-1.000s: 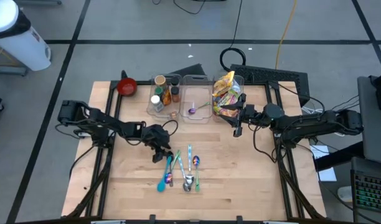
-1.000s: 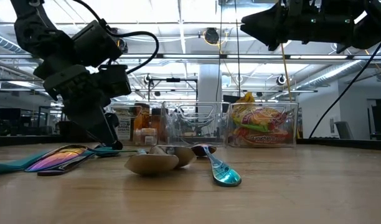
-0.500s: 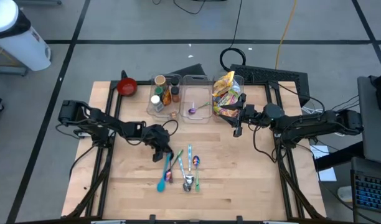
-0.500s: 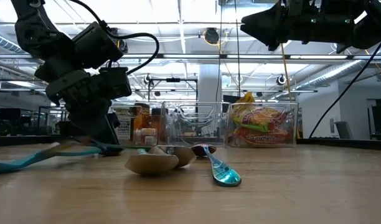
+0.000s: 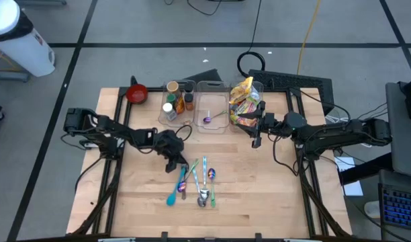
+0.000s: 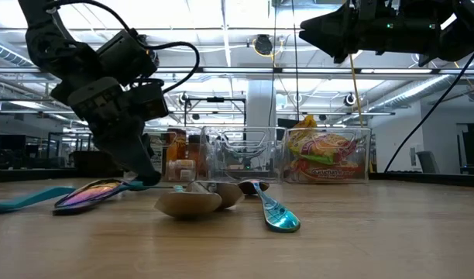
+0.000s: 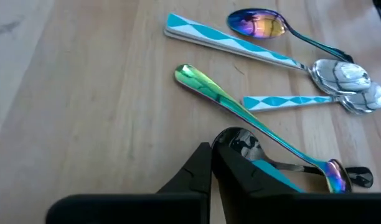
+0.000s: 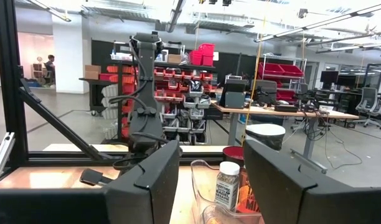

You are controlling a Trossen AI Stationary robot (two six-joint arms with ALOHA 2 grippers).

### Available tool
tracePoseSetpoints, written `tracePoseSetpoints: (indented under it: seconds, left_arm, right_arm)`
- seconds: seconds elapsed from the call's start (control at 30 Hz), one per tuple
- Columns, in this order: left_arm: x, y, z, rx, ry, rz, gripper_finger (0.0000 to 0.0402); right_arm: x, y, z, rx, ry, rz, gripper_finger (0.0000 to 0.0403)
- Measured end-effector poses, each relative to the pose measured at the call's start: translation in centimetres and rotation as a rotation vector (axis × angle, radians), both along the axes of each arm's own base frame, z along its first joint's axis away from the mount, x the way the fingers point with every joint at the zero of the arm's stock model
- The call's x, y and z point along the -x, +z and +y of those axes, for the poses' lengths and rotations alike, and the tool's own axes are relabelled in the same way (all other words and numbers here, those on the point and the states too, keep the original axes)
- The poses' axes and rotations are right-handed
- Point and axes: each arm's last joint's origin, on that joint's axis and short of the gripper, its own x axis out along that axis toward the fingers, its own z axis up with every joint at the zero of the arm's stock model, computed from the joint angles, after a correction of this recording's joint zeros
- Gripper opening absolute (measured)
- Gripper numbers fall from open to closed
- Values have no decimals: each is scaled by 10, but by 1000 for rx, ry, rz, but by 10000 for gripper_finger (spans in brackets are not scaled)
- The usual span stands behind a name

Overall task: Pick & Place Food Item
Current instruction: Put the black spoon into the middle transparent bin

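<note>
Bright snack bags (image 5: 242, 101) stand in a clear bin at the table's far side, right of centre, also seen in the low view (image 6: 326, 159). My right gripper (image 5: 256, 138) hangs open above the table just near of that bin, with nothing between its fingers (image 8: 153, 180). My left gripper (image 5: 173, 168) is shut and low over the far end of several spoons lying flat mid-table. A teal spoon (image 5: 175, 190) runs from the gripper toward the near edge. Its handle (image 7: 274, 175) shows right beside the shut fingers (image 7: 203, 168). My left gripper slants down from the table's left, with its shut tips at the teal spoon's handle end (image 7: 274, 175). A dark spoon's bowl shows at the fingertips. The teal handle lies beside one finger, and I cannot tell whether that finger touches it.
A rainbow spoon (image 7: 240, 112), patterned spoons (image 7: 234, 40) and a silver spoon (image 7: 343, 74) lie close together. Clear bins hold spice jars (image 5: 175, 101) and a purple spoon (image 5: 209, 119). A red bowl (image 5: 137, 93) sits far left. Bare wood shows along the near edge.
My left gripper has shut at the far end of the spoons and has risen slightly. The teal spoon and the iridescent one beside it have shifted a little, the teal spoon's bowl end swinging toward the table's left. My right gripper has kept still.
</note>
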Motion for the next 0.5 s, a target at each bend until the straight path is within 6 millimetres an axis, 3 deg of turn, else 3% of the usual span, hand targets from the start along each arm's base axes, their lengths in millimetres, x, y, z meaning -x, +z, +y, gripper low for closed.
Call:
tracePoseSetpoints:
  seconds: [0.5]
  left_arm:
    - [-10,29,4,-82,-2,-101,7]
  right_arm:
    - [0,0,0,1,-1,0,171]
